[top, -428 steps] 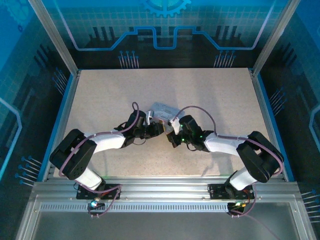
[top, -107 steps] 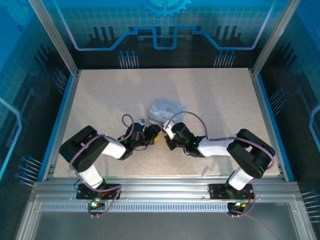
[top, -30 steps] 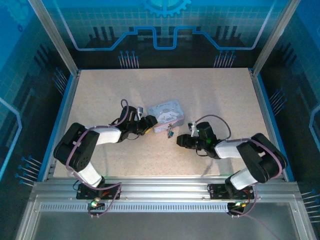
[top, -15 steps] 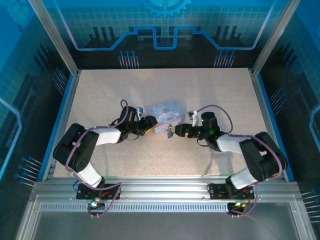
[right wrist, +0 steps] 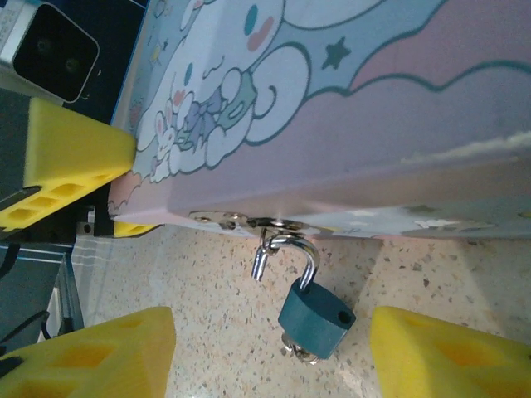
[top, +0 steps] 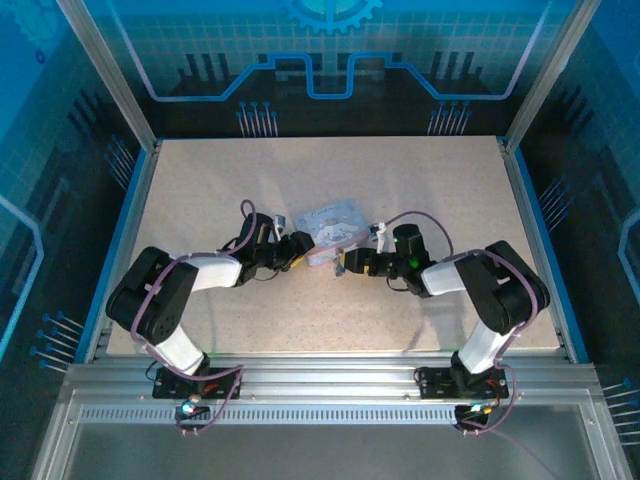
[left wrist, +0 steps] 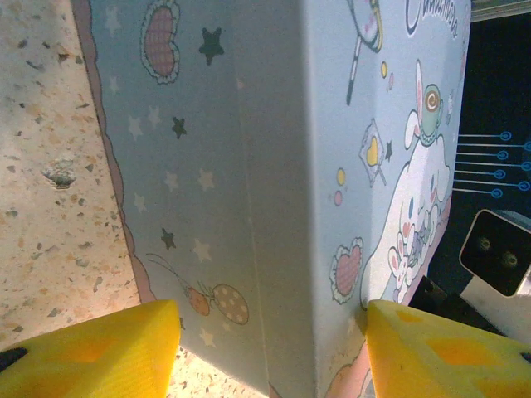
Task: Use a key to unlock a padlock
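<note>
From above, both arms lie low across the counter (top: 420, 180), elbows out, wrists meeting at the tin (top: 335, 220) mid-counter.

Left wrist: the left fingers (left wrist: 91, 348) pinch the tin's corner.

Right wrist: the padlock (right wrist: 315, 319) hangs from the tin's hasp (right wrist: 249, 222), sprung open. Its long axis points back between the right fingers (right wrist: 91, 356), which are spread and empty. A silvery bit at its base may be the key (right wrist: 297, 352).

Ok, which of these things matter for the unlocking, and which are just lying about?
Job:
padlock, shackle open, hanging from a hasp
what looks like the key at its base
right gripper, open around it
left gripper, clamping the pastel tin

Not the job:
pastel tin, merely carrying the padlock
table
</note>
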